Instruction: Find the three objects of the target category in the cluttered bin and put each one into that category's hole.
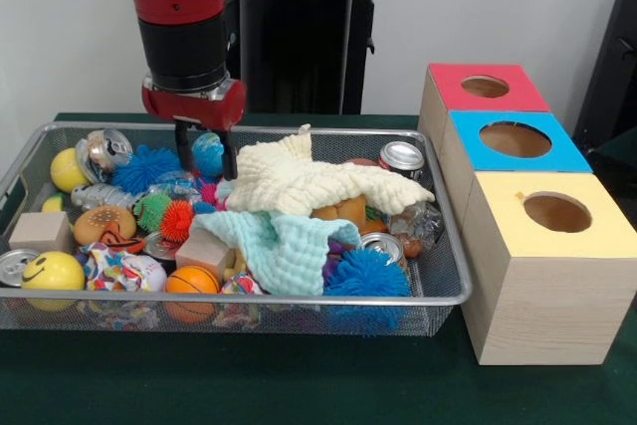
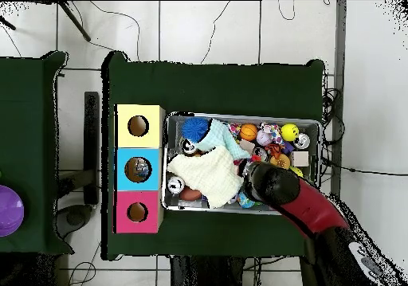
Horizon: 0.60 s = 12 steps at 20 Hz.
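Seen from above: wire bin (image 2: 242, 115) on dark green tabletop (image 2: 215, 84), packed w/ balls, cans & cloths. Cream cloth (image 2: 209, 175) lies beside teal cloth (image 2: 225, 139). Just left of the bin, 3 boxes in a row: yellow (image 2: 139, 113), blue (image 2: 137, 151), pink (image 2: 137, 198), each w/ round hole. Red-black arm (image 2: 299, 199) covers bin's lower right corner.

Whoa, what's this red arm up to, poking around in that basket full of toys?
The red robot arm has lowered its gripper into a wire basket crammed with balls, cans, wooden blocks and two cloths. Its open fingers sit among the spiky balls beside the cream cloth, holding nothing. Next to the basket stand three wooden boxes with a hole on top, red, blue and yellow, waiting for sorted items.
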Each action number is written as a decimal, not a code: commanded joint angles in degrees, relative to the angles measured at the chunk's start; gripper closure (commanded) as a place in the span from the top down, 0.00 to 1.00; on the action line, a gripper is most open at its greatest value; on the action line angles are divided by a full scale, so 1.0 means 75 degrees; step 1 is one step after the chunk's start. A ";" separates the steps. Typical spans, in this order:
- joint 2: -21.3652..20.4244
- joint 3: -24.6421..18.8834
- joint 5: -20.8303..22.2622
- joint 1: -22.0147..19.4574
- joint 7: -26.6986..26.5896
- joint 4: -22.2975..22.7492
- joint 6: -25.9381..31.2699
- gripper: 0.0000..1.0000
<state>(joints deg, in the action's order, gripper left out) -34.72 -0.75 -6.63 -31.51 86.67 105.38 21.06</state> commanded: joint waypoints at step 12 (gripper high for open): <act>0.0114 -0.1126 0.0749 -0.0752 0.0421 0.0926 -0.0180 1.00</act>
<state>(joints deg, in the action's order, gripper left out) -34.70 -2.93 -4.20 -35.84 86.67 105.89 21.06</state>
